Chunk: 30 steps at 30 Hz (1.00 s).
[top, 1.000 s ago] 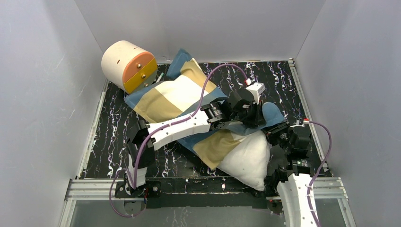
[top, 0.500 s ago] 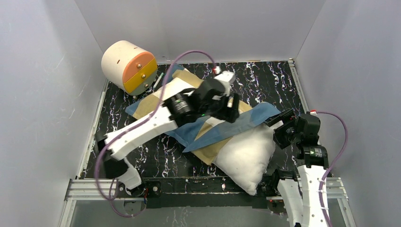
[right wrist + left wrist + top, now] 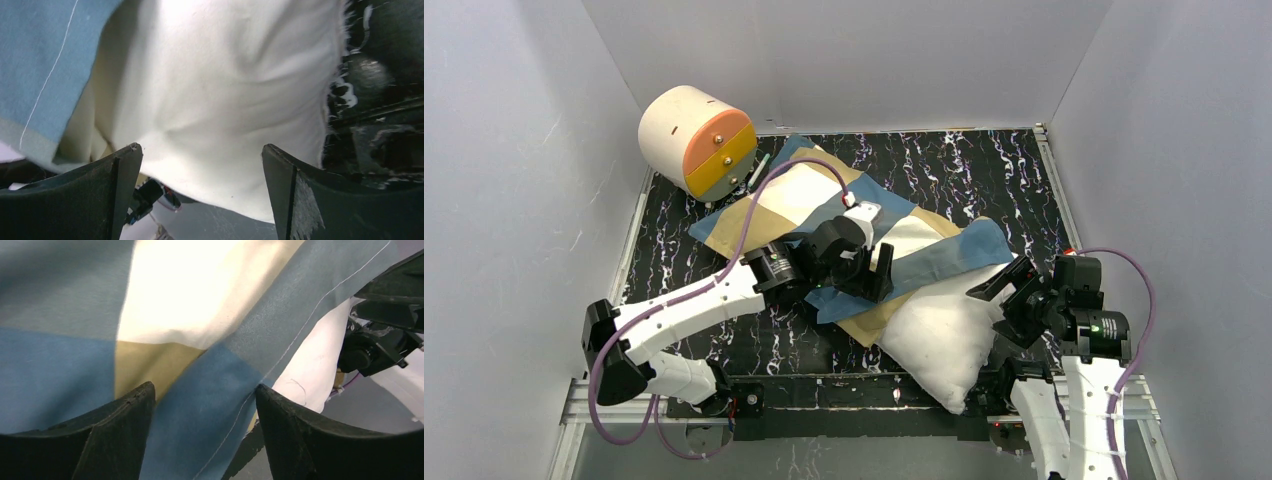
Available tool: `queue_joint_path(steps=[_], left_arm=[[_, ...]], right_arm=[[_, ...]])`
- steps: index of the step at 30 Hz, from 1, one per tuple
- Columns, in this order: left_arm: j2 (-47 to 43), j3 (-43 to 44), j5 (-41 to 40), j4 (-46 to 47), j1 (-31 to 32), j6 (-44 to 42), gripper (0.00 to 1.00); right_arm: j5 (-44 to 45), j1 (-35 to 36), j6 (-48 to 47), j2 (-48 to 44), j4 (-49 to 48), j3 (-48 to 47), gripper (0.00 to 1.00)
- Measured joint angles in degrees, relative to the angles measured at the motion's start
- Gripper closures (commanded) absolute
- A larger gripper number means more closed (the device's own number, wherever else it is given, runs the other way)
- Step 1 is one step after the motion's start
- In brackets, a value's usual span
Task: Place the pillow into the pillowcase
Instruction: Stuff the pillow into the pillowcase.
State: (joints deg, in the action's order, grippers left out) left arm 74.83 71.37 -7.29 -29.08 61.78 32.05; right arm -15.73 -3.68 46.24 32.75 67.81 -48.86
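Observation:
The pillowcase (image 3: pixel 799 195), in blue, tan and cream blocks, lies slack and diagonal across the black table. Its right end is draped over the top of the plump white pillow (image 3: pixel 944 335) at the near right. My left gripper (image 3: pixel 876 272) hovers open over the pillowcase's near blue edge (image 3: pixel 210 370). Nothing sits between its fingers (image 3: pixel 125 425), and the pillow (image 3: pixel 320 360) shows beyond the hem. My right gripper (image 3: pixel 1009 295) stands open just right of the pillow. In the right wrist view the pillow (image 3: pixel 225 90) fills the frame beyond the wide-apart fingertips (image 3: pixel 290 185), with the blue pillowcase hem (image 3: pixel 45 50) at top left.
A cream-and-orange cylinder (image 3: pixel 694 140) lies at the back left, with a small pen-like thing (image 3: pixel 759 170) beside it. White walls close in three sides. A metal rail (image 3: pixel 824 392) runs along the near edge. Bare marbled table (image 3: pixel 984 170) shows at the back right.
Both grippers have opened and let go of the fabric. The left arm pulled back toward the near left, the right drew back right of the pillow. The pillowcase has dropped flat.

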Motion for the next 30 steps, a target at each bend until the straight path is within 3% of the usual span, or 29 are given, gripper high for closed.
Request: queue_joint_path(steps=[1,3,5,13,20,26,28,30], left_arm=[[0.6,-1.1,0.9,1.5,0.1,0.5,0.48],[1.6,-2.6,2.3,3.3,0.7,1.3,0.79],[2.5,-3.1,3.3,4.3,2.0,2.5,0.99],[4.2,2.9,8.1,8.4,10.4,7.7,1.0],[9.6,7.3,8.1,10.4,18.3,11.0,1.0],[15.0,7.3,7.6,12.2,21.2,12.4,0.99],[15.2,7.3,7.1,12.6,21.2,12.5,0.94],[15.0,7.3,5.9,12.9,21.3,12.3,0.82]], right_arm=[[-0.7,0.0,-0.2,-0.4,0.3,0.1,0.08],[-3.2,0.0,0.0,-2.1,-0.5,1.5,0.15],[-6.4,0.0,1.3,-5.0,-2.5,4.9,0.24],[-11.2,0.0,15.8,-20.4,-14.1,20.1,0.49],[-9.6,0.1,22.5,-23.8,-16.8,21.6,0.51],[-8.0,0.1,24.5,-23.8,-16.9,21.6,0.52],[-7.5,0.1,24.7,-23.8,-17.0,21.6,0.51],[-7.0,0.1,24.3,-23.8,-17.2,21.6,0.48]])
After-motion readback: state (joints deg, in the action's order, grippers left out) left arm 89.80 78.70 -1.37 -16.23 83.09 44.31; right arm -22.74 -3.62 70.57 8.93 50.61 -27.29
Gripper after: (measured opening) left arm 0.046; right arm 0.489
